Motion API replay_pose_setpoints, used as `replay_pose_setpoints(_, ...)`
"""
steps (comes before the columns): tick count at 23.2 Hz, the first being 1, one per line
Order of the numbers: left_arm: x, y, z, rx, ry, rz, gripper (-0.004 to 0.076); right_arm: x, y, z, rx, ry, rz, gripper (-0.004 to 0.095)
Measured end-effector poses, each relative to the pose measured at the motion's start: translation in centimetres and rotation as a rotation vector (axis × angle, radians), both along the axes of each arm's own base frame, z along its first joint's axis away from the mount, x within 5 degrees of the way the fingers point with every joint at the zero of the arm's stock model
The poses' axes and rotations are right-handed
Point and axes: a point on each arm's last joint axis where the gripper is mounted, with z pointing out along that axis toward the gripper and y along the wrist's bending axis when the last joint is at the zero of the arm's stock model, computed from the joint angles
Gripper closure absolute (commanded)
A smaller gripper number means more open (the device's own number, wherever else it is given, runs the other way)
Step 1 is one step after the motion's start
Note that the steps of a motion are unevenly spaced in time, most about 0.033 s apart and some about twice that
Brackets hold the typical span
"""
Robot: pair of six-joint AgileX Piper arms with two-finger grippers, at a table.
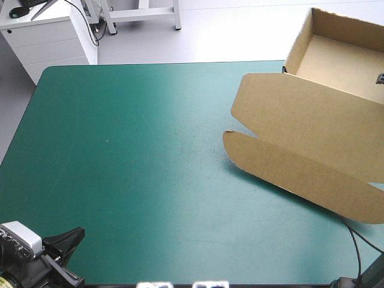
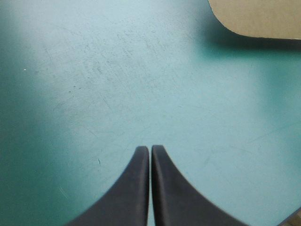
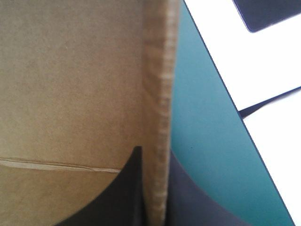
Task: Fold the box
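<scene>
The brown box [image 1: 300, 120] is an open tray at the table's far right corner, partly past the picture's right edge. Its walls [image 1: 336, 27] stand raised, and the lid with its rounded front flap [image 1: 300, 171] slopes toward the table's middle. My right gripper [image 3: 154, 155] is shut on the box: one black finger is inside the tray, the other outside, and a wall's edge [image 3: 157, 94] runs between them. My left gripper [image 2: 150, 148] is shut and holds nothing. It hovers low over the teal-green cover near the front left corner [image 1: 75, 234], far from the box. A rounded flap corner [image 2: 254, 16] shows ahead of it.
The teal-green cover [image 1: 132, 156] lies bare from the left edge to the box. Beside the right gripper, the table's right edge [image 3: 221, 94] runs close to the held wall. A white cabinet [image 1: 48, 36] stands beyond the far left corner.
</scene>
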Motion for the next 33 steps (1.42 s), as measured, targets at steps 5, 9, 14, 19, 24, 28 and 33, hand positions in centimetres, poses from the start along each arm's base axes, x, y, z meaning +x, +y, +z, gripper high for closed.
replay_pose_setpoints(5, 0.1, 0.2, 0.0, 0.025, -0.015, 0.018, 0.0731, 2.5, -2.0, -5.4, 0.048, 0.116, 0.011, 0.0927)
replay_pose_setpoints(9, 0.1, 0.2, 0.0, 0.025, -0.014, 0.018, 0.0731, 3.5, -2.7, -7.9, 0.054, 0.169, 0.008, 0.0927)
replay_pose_setpoints(14, 0.1, 0.2, 0.0, 0.026, -0.014, 0.018, 0.0731, 4.4, -3.2, -10.6, 0.08, 0.226, 0.009, 0.0927)
replay_pose_setpoints(19, 0.1, 0.2, 0.0, 0.026, -0.013, 0.018, 0.0731, 4.9, -3.5, -13.0, 0.103, 0.279, 0.01, 0.0919)
replay_pose_setpoints(24, 0.1, 0.3, -0.2, 0.036, 0.004, 0.018, 0.0731, 4.9, -3.5, -13.1, 0.103, 0.28, 0.011, 0.0918)
replay_pose_setpoints(28, 0.1, 0.3, -0.2, 0.036, 0.005, 0.018, 0.0731, 5.1, -3.2, -13.0, 0.117, 0.265, 0.072, 0.0766)
replay_pose_setpoints(33, 0.0, 0.3, -0.2, 0.039, 0.01, 0.018, 0.0731, 5.0, -3.0, -12.5, 0.126, 0.24, 0.111, 0.0255)
